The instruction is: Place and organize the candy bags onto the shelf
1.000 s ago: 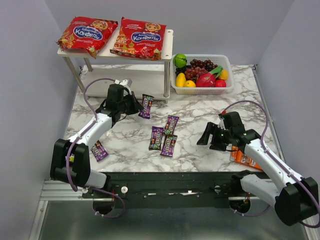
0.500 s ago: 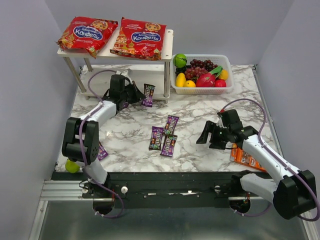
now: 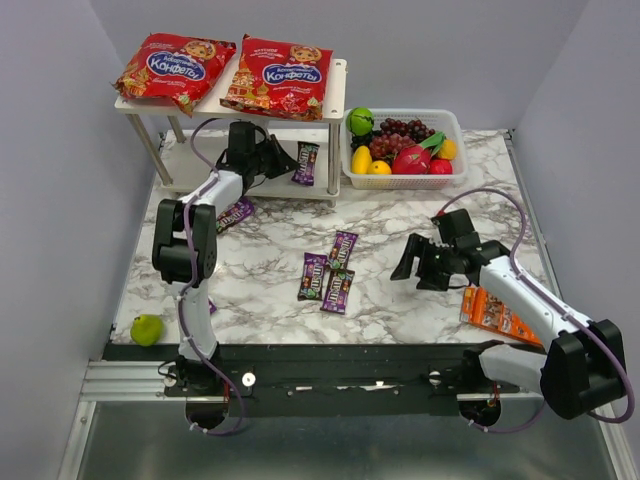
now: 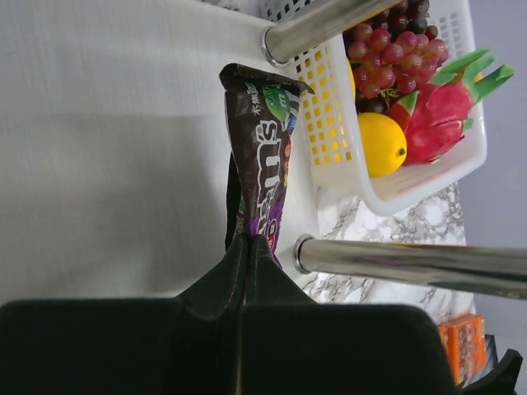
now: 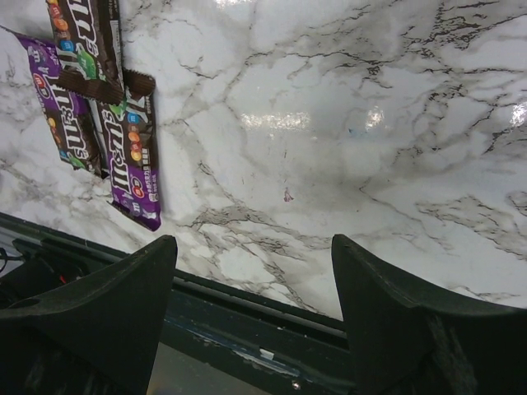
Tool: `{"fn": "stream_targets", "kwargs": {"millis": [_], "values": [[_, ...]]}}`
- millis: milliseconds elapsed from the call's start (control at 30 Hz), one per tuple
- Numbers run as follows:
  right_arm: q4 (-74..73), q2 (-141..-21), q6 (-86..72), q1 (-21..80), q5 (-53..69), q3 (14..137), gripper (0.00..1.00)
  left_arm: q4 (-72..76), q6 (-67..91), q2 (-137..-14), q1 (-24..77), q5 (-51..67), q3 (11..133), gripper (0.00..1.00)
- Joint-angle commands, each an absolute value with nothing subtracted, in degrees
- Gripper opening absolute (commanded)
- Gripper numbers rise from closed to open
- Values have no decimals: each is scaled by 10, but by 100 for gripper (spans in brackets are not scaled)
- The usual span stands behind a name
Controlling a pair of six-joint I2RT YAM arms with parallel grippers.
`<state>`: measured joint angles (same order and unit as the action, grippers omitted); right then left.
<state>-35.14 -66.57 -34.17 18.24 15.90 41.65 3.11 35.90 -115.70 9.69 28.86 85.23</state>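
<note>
Two red candy bags (image 3: 175, 65) (image 3: 278, 75) lie on the top board of the white shelf (image 3: 336, 88). My left gripper (image 3: 287, 160) is shut on a dark purple candy packet (image 3: 306, 163), held over the right end of the lower board. In the left wrist view the packet (image 4: 263, 160) sticks out from the closed gripper (image 4: 247, 247) above the white board (image 4: 107, 148). Another packet (image 3: 236, 212) lies by the shelf's front. Three packets (image 3: 343, 247) (image 3: 313, 275) (image 3: 337, 289) lie mid-table. My right gripper (image 3: 420, 265) is open and empty to their right; its view shows them (image 5: 132, 156).
A white fruit basket (image 3: 453, 178) stands right of the shelf, close to the held packet, and shows in the left wrist view (image 4: 412, 181). The shelf's metal legs (image 4: 412, 263) flank the packet. An orange packet (image 3: 497, 313) lies front right. A green fruit (image 3: 146, 328) sits front left.
My left arm has reached back, carrying the packet over the lower shelf board. My right gripper has drifted slightly left and stays open.
</note>
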Motion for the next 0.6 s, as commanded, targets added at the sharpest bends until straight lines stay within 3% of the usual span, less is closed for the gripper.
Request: {"fn": "stream_targets", "kwargs": {"millis": [0, 567], "values": [[-346, -678, -329, 179, 141, 445, 84, 43, 407, -1202, 94, 347, 904, 0], [-359, -672, -344, 178, 121, 457, 84, 113, 479, -1280, 98, 403, 927, 3]]}}
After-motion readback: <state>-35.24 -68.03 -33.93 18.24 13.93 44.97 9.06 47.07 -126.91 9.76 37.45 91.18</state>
